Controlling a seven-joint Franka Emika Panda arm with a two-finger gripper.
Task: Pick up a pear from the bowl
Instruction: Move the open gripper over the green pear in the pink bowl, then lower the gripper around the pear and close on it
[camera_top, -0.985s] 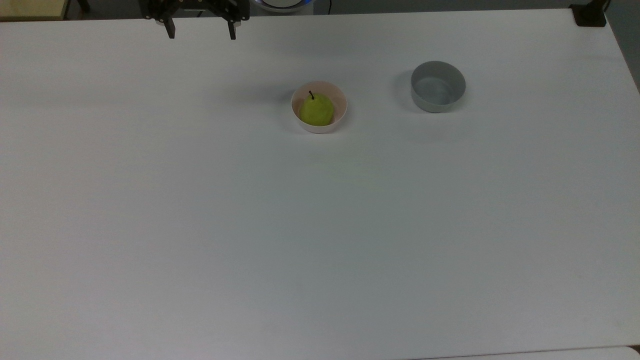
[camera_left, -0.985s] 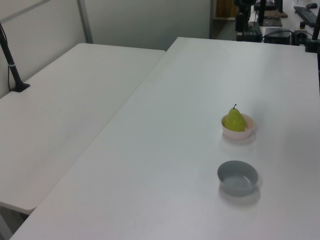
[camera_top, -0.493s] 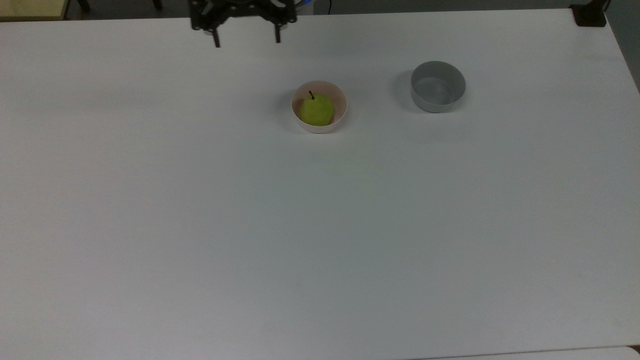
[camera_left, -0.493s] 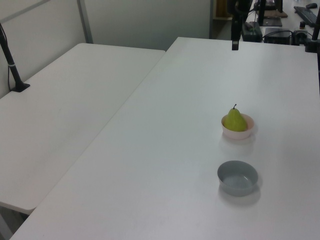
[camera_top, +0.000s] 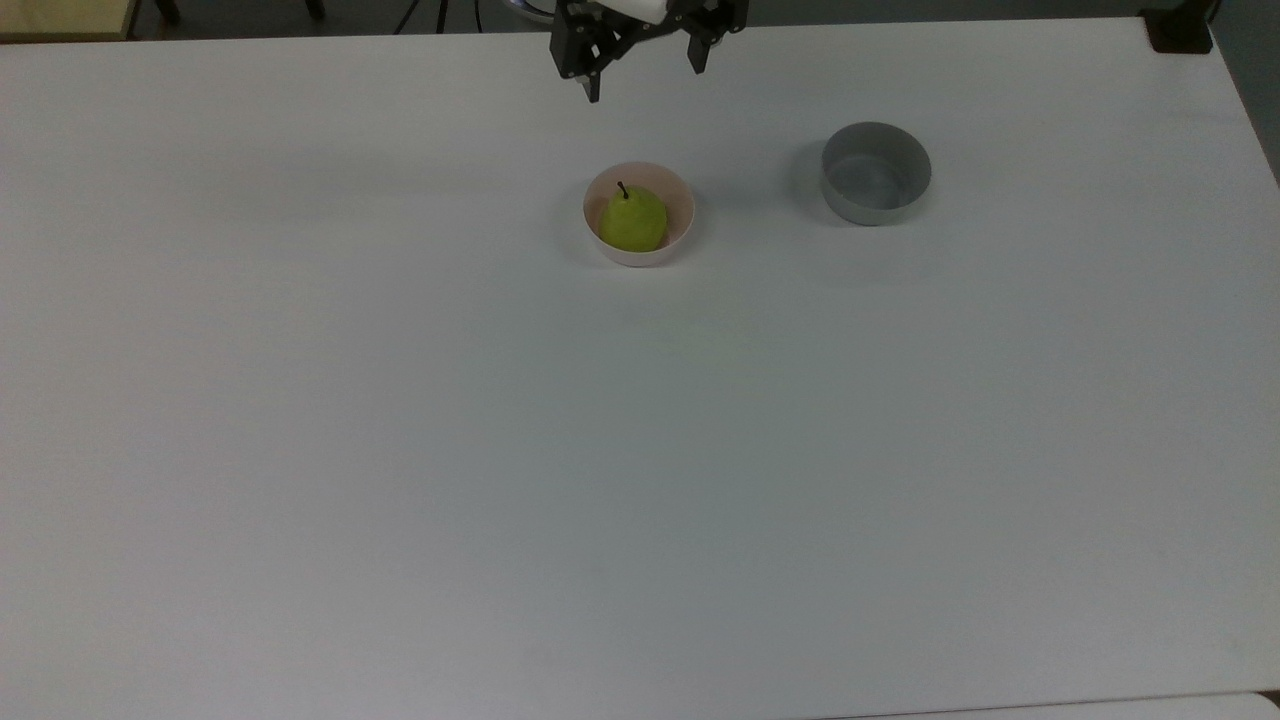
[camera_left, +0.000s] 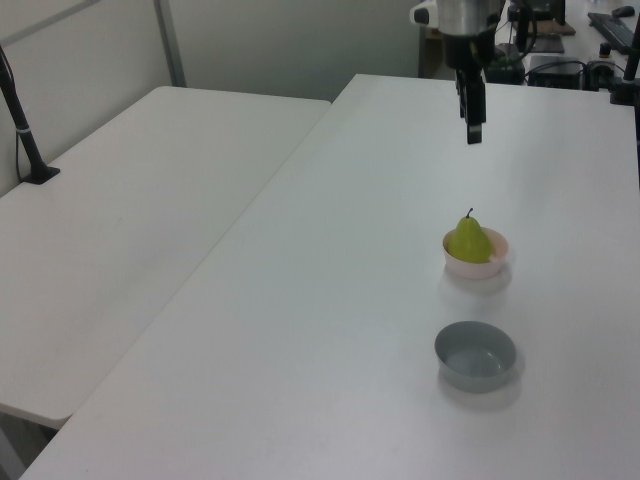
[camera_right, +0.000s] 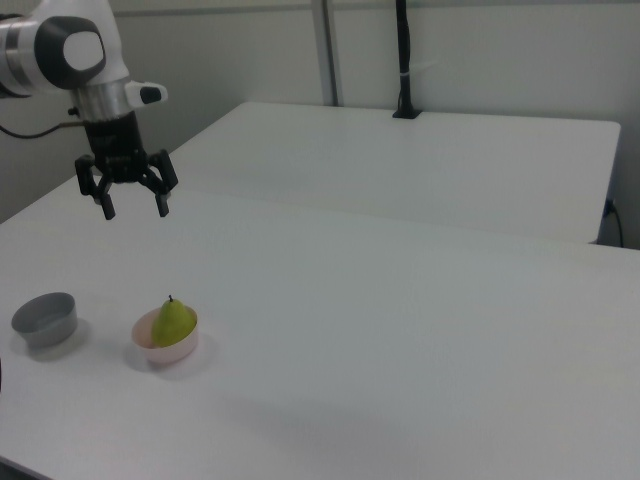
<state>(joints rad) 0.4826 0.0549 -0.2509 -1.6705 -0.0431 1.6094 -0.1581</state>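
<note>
Top view: my pincer (camera_top: 645, 72), fingers spread and holding nothing, hangs over the table's (camera_top: 400, 420) far edge; the pear (camera_top: 633, 220) stands stem-up in the pink bowl (camera_top: 683, 205), almost straight ahead and well below, apart from the grey bowl (camera_top: 876, 172).

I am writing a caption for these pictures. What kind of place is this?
Probably a robotics lab or test room: a robot arm with its tool hangs over a plain white table, and camera poles are clamped to a neighbouring table.
</note>
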